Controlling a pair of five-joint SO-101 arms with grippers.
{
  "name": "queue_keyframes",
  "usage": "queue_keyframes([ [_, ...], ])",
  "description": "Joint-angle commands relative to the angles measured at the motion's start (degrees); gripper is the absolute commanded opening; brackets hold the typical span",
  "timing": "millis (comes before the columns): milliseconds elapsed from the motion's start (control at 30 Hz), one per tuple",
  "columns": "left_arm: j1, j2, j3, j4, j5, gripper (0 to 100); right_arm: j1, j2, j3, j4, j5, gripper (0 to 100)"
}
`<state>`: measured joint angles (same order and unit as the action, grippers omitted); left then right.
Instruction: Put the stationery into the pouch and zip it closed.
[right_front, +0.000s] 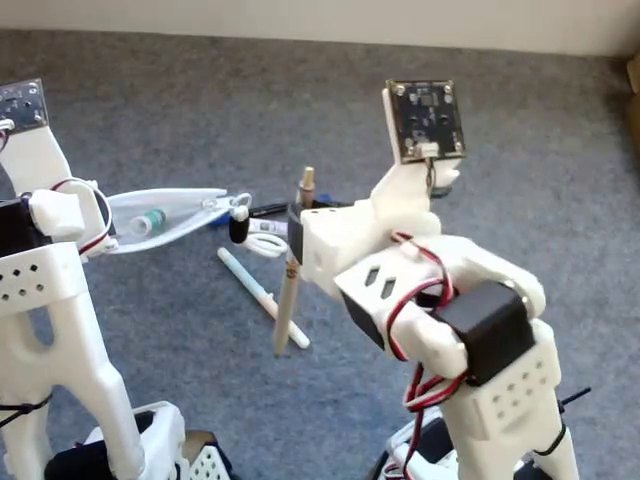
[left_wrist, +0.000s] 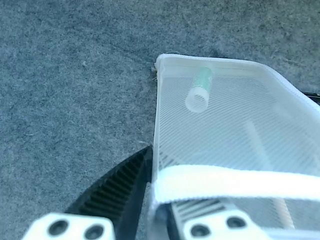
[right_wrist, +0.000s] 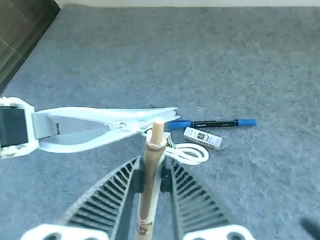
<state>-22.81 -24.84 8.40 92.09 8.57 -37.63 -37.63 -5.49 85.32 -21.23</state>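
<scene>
The place is an indoor room, perhaps a home or an office: grey carpet (right_front: 180, 100) covers the floor, beside a pale wall (right_front: 300, 18) and dark wooden furniture (right_wrist: 20, 32).

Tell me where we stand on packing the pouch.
Done: one green-and-white tube lies inside the pouch, whose rim the left end effector grips. In hand: the right end effector holds a tan pen. Left: blue marker, pale pen and small block on the carpet; pouch unzipped.

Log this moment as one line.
left gripper: shut on pouch | right gripper: shut on tan pen, upright | loose: pale pen, blue marker | pouch open
</scene>
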Motion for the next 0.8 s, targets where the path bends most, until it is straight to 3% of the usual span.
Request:
queue_keyframes([
  [0,-0.2,1.3,0.5,-1.0,0.4,1,-0.6,-3.4,1.3,-5.3,0.7,0.5],
  [767,-0.2,0.9,1.6,-1.4,0.4,1,-0.7,-13.8,19.6,-40.5,0.7,0.5],
])
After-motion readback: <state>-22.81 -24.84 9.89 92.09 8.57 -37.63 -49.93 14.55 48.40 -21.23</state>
